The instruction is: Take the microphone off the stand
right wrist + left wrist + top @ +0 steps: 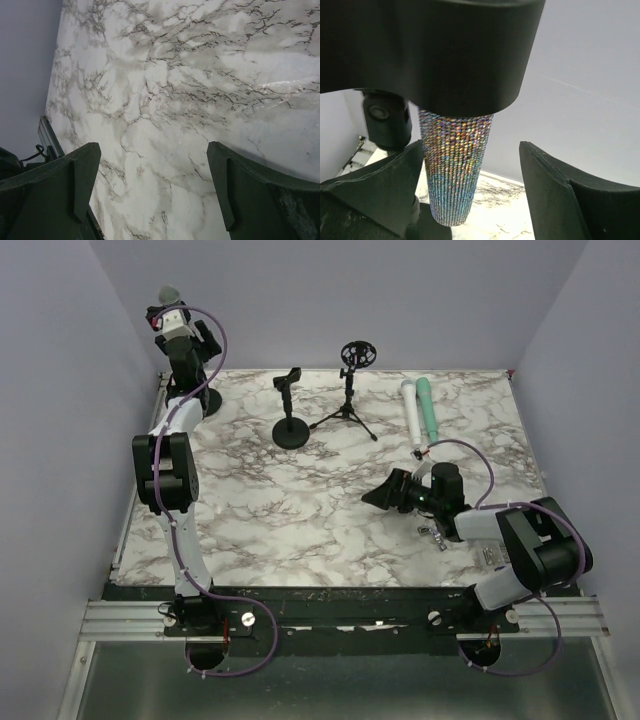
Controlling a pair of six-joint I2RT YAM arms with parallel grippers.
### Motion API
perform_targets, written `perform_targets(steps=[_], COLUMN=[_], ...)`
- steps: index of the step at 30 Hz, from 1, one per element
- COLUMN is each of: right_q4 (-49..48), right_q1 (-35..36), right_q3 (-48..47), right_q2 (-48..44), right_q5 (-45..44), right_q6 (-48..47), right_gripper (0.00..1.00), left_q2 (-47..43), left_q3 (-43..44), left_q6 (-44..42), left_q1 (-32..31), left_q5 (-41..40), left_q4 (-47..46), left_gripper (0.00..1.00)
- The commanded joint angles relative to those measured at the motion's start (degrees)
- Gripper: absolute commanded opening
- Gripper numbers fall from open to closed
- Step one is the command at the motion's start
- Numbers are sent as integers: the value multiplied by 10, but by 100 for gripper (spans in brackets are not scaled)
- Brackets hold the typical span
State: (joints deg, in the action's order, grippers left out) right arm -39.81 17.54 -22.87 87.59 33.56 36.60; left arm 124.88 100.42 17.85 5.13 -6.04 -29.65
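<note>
Reach-and-grasp is the step we judge to be in hand, with nothing lifted yet.

From the top camera, we see the microphone [168, 292] upright in its stand [207, 398] at the far left corner of the counter [300, 520]. The left pincer [173, 320] is raised to it, just under the grey head. The right pincer [385, 495] lies low near the right side, well apart from the job, holding nothing.

On the left wrist camera, the glittery handle of the microphone [455, 170] stands between the fingers of the left pincer [470, 150]. These are spread. One finger [385, 195] sits right against the handle, and we cannot tell whether it touches. The other finger [555, 195] stands clearly apart, with open wall showing in the gap. The clip [385, 117] of the stand shows behind the handle.

On the right wrist camera, the right pincer [152, 150] is spread wide over bare marble counter [200, 75], pinching nothing.

Next, we think, the left pincer must press together on the handle, centred so both fingers bear evenly. Then it should draw the microphone up along its own axis, out of the clip. A sideways pull could tip the stand.
</note>
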Motion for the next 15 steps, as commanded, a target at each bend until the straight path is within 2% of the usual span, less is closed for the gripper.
perform_targets(steps=[1,5,10,12,15], right_q4=[-15,-18,-22,-22,-22], right_q1=[1,1,1,1,1], right_q3=[-10,-11,-12,-13,-13], right_q2=[12,18,23,24,25], right_q5=[5,7,11,11,11], right_q6=[-3,-1,1,2,2], right_gripper=[96,97,96,96,96], left_q2=[2,-5,2,1,-1], left_q3=[-10,-23,-9,-8,-7], left_q6=[2,-1,-8,-11,-19], left_q1=[2,0,0,0,-1], left_q5=[-66,-96,-92,-86,-78], left_q4=[22,25,31,28,26], left_gripper=[79,75,70,64,45])
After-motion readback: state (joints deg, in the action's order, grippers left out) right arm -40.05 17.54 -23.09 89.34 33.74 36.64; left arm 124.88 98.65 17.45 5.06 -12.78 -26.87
